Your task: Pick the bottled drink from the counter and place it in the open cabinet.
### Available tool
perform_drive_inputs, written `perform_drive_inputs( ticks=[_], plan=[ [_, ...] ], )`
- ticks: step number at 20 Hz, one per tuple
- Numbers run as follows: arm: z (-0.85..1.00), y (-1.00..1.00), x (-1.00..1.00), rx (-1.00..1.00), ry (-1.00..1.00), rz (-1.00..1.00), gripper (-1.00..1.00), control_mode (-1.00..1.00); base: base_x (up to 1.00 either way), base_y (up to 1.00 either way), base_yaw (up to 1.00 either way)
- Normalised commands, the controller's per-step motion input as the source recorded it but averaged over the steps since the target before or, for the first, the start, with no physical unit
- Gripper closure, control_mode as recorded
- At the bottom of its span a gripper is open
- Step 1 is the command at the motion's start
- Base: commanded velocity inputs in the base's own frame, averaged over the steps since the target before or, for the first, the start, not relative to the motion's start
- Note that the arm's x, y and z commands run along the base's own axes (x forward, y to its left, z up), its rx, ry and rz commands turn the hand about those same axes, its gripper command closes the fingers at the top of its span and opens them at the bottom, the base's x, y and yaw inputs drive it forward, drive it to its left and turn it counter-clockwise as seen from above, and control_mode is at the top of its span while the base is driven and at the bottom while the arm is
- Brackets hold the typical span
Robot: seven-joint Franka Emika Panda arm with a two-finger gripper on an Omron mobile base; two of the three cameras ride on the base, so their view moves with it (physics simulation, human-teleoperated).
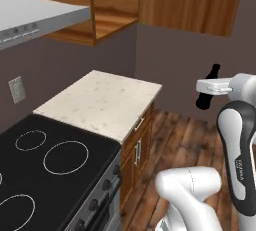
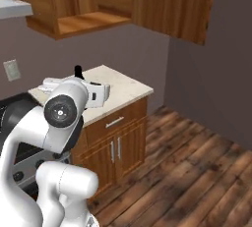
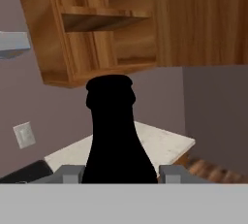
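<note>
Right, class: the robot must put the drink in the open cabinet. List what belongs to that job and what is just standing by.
Part of the job:
- bottle, held in the shut gripper
- open cabinet

Standing by:
- stove
- small counter
- range hood
- wall socket

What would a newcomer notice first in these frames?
The small black contoured bottle looms up the middle of the hand view, clamped in the two-finger gripper and held in the air beside the small speckled stone countertop. Above and ahead hangs the open brown wooden wall cabinet, its inner shelf showing. Left of the countertop sits a black stovetop with white burner rings.
</note>
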Motion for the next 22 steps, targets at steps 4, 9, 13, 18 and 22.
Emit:
perform_drive_inputs(
  ticks=[4, 9, 13, 18, 22],
  plan=[
    [0.0, 0.0, 0.0, 0.0, 0.0, 0.0, 1.0, 1.0, 0.64, -0.54, 0.03],
    [0.0, 0.0, 0.0, 0.0, 0.0, 0.0, 1.0, 1.0, 0.63, -0.58, 0.11],
    [0.0, 0.0, 0.0, 0.0, 0.0, 0.0, 1.0, 1.0, 0.58, -0.36, 0.24],
    [0.0, 0.0, 0.0, 0.0, 0.0, 0.0, 1.0, 1.0, 0.55, -0.43, 0.28],
    [0.0, 0.0, 0.0, 0.0, 0.0, 0.0, 1.0, 1.0, 0.29, -0.39, 0.25]
  ],
)
